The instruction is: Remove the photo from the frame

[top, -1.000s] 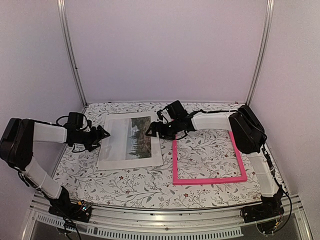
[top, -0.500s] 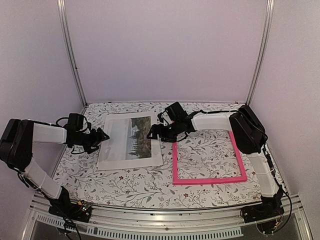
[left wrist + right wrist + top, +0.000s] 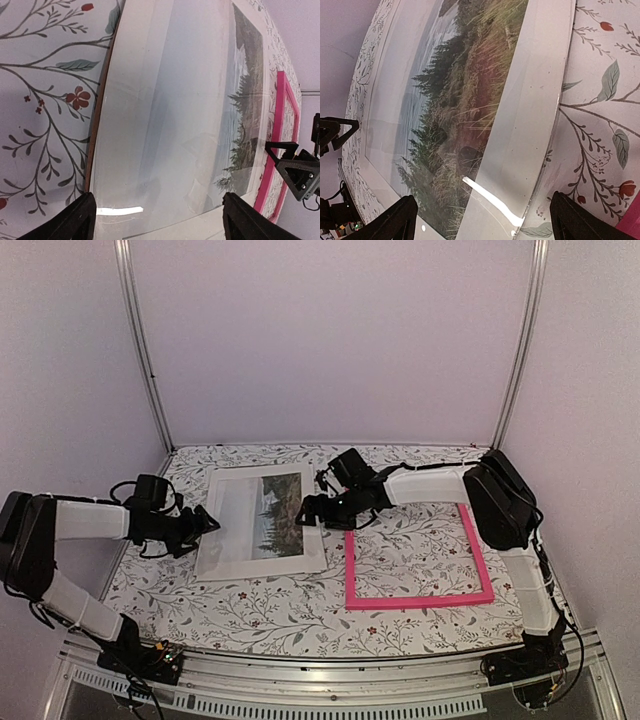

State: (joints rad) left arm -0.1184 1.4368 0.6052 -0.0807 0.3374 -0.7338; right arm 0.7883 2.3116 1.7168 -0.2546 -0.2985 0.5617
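Left gripper [image 3: 208,522]: jaws wide open, holding nothing, low at the left edge of the photo [image 3: 262,523]. In the left wrist view its fingers [image 3: 75,222] straddle the white border. A thin brown edge [image 3: 98,125] shows under the photo there. Can't tell if the tips touch the sheet.

The photo lies flat, left of centre on the floral table [image 3: 250,605], out of the frame [image 3: 420,600]. It has a white border and a print of dark trees and pale sky. There is a glare streak on its surface, and no legible writing.

Right gripper [image 3: 305,508]: jaws spread wide, nothing between them, at the photo's right edge. Its fingers [image 3: 572,220] are over the white border and the tablecloth.

The pink frame lies flat just right of the photo, with a small gap between them. The floral pattern shows through its opening.
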